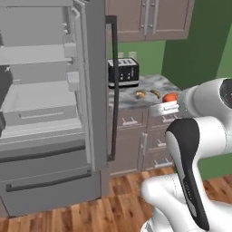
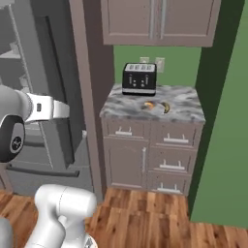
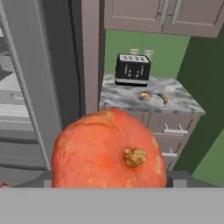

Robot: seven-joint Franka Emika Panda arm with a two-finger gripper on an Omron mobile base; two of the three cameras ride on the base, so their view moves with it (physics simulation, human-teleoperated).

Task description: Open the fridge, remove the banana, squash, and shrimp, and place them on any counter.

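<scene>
Note the fridge [image 1: 50,104]: tall, smooth grey, door open. Right of the fridge, the marbled counter [image 2: 184,109] carries a boxy black toaster [image 2: 139,78] and the small curved banana [image 2: 166,107]. The gripper [image 1: 168,105] clamps a round, dimpled orange squash [image 3: 109,151].

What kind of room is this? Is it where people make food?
Yes, it looks like a kitchen. There's a big grey fridge with its door open, a black toaster on a marbled counter, and cupboards above it.
</scene>
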